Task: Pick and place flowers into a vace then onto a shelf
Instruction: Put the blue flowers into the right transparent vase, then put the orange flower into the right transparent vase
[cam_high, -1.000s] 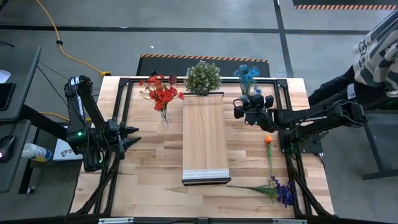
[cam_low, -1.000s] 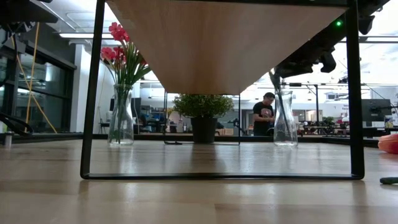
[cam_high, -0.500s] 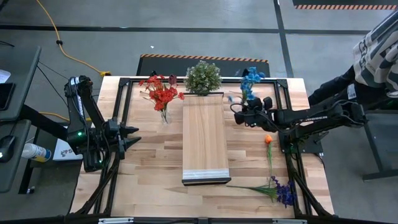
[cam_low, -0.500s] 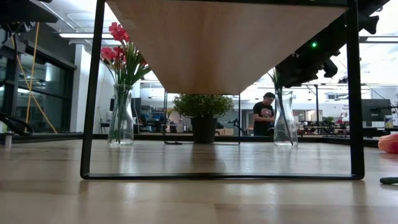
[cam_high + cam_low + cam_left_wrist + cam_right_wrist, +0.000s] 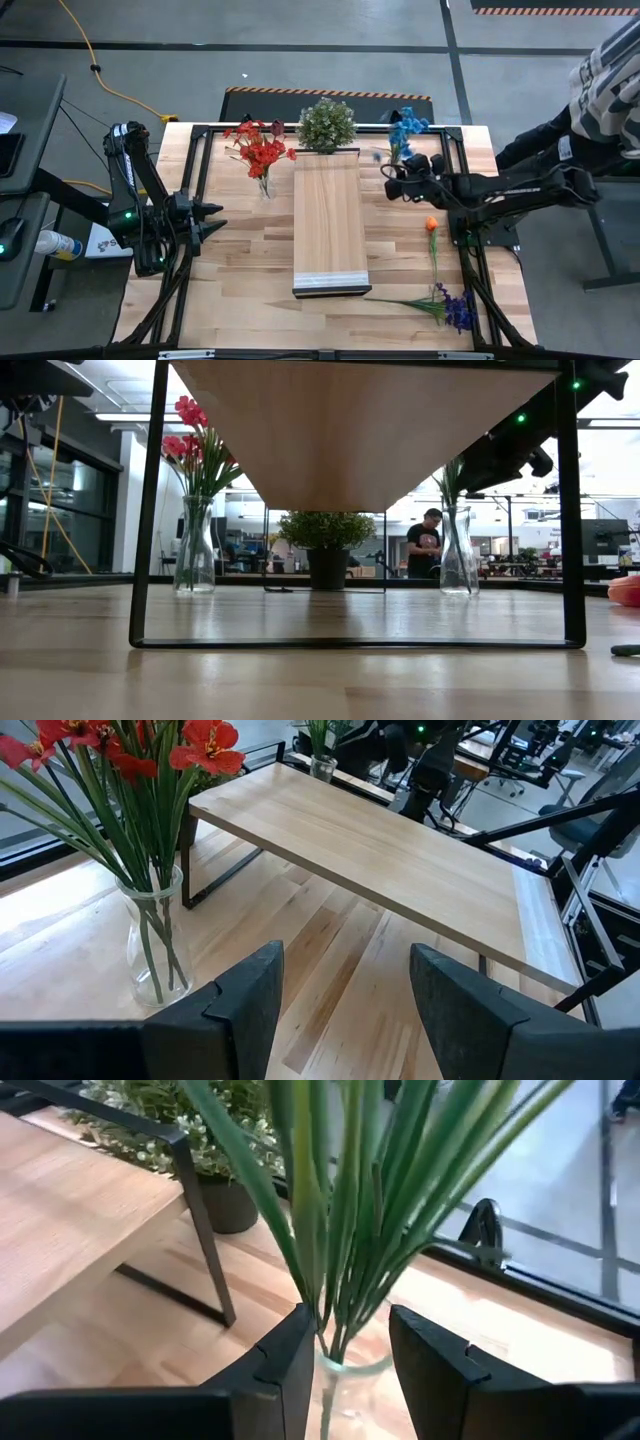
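Now the blue flowers [image 5: 404, 128] are seen standing in the clear vase [image 5: 458, 556] at the far right of the tabletop [image 5: 240, 270], their green stems [image 5: 340, 1210] dropping into the glass neck just ahead of the right end effector [image 5: 392, 184]. In the right wrist view the two fingers [image 5: 285, 1365] are held apart on either side of the vase neck, not pressed on it. The step in hand is judged to be the end of placing this bunch, or the start of a grasp on the vase; which one cannot be told. A red bunch [image 5: 260, 150] is already set in a second vase [image 5: 155, 945] at the far left. An orange flower [image 5: 431, 226] and a purple bunch [image 5: 455, 308] lie loose at the near right, well apart from the vases. Next, either a loose stem must be fetched, or the filled vase gripped low on the neck and lifted upright onto the shelf [image 5: 328, 220], clear of the potted plant [image 5: 326, 124]. The left end effector [image 5: 215, 219] is parked at the left edge, fingers spread, holding nothing. No brand, label or writing can be read, apart from partial lettering on the left arm.
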You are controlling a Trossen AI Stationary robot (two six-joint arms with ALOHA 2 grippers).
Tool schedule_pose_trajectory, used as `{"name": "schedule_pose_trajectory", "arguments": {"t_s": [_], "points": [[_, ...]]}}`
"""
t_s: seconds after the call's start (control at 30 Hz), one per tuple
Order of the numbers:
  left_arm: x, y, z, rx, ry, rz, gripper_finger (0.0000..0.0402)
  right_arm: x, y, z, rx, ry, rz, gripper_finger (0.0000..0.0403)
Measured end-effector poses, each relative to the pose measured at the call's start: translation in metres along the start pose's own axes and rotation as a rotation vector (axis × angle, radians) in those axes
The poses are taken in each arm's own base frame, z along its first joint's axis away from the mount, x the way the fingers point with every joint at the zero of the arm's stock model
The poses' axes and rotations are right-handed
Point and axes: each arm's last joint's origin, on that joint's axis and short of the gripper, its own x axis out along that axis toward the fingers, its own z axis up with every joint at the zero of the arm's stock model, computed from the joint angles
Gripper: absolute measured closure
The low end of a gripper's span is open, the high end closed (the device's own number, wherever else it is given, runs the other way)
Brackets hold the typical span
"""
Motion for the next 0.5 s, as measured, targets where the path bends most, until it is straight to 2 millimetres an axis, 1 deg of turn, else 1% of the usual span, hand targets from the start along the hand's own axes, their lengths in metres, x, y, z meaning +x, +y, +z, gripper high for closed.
{"name": "schedule_pose_trajectory", "arguments": {"t_s": [0.27, 0.5], "points": [[0.000, 0.000, 0.000, 0.000, 0.000, 0.000, 0.0151, -0.015, -0.012, 0.005, 0.036, 0.052, 0.130, 0.0279], [0.000, 0.000, 0.000, 0.000, 0.000, 0.000, 0.0151, -0.027, -0.023, 0.007, 0.046, 0.086, 0.200, 0.0279]]}}
